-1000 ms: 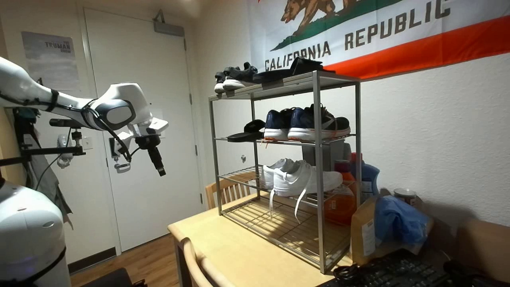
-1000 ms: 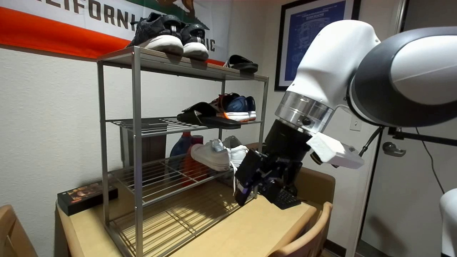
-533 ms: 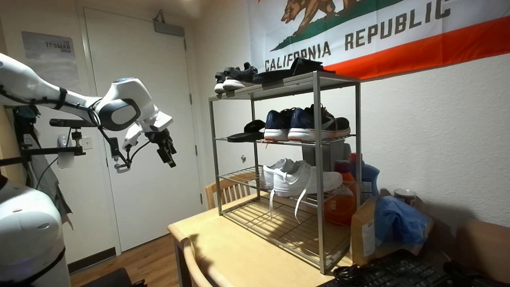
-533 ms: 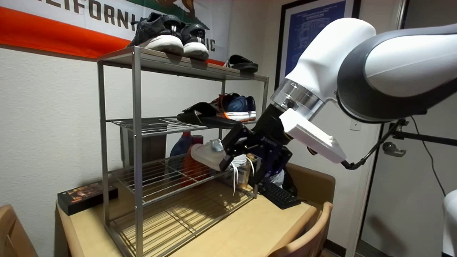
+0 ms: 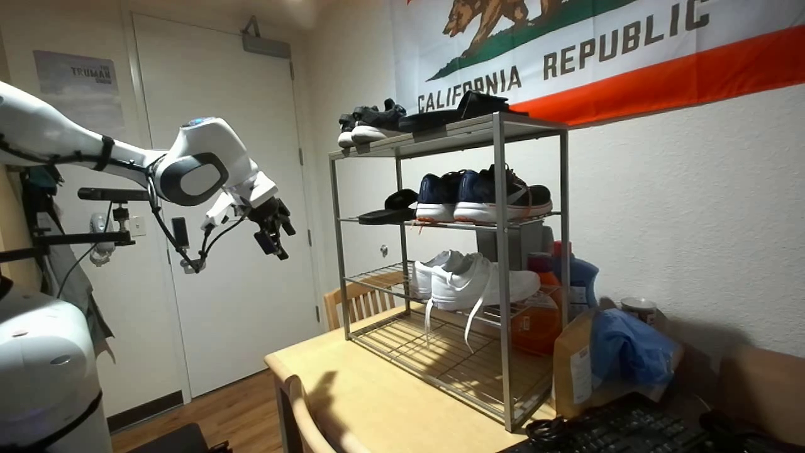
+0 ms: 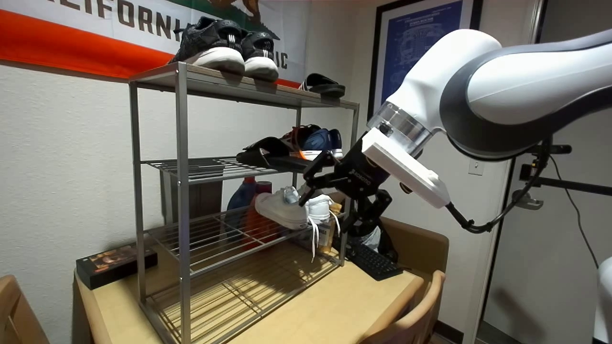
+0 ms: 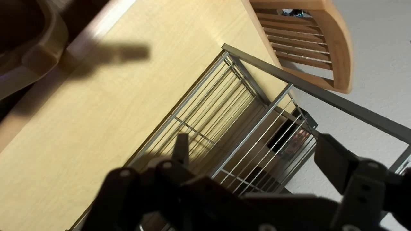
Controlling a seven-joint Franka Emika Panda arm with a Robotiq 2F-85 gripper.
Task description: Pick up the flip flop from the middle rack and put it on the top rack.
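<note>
Claw (image 5: pixel 287 244) spread, the arm (image 5: pixel 217 145) hangs apart from the shelving (image 5: pixel 504 270) in an exterior view; the black flip flop (image 5: pixel 388 216) lies beside blue sneakers (image 5: pixel 473 192). In an exterior view, that flip flop rests on the middle rack (image 6: pixel 215 178), its end overlapped by a finger (image 6: pixel 319 164). In the wrist view, the fingertips (image 7: pixel 182 146) stand wide apart before the shelving and tabletop (image 7: pixel 96 128).

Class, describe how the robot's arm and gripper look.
The arm is white and rounded, with dark grey trim, a silver wrist collar and a black cable strapped along it. The gripper is black and angular, with jointed jaws and pale lettering.
</note>
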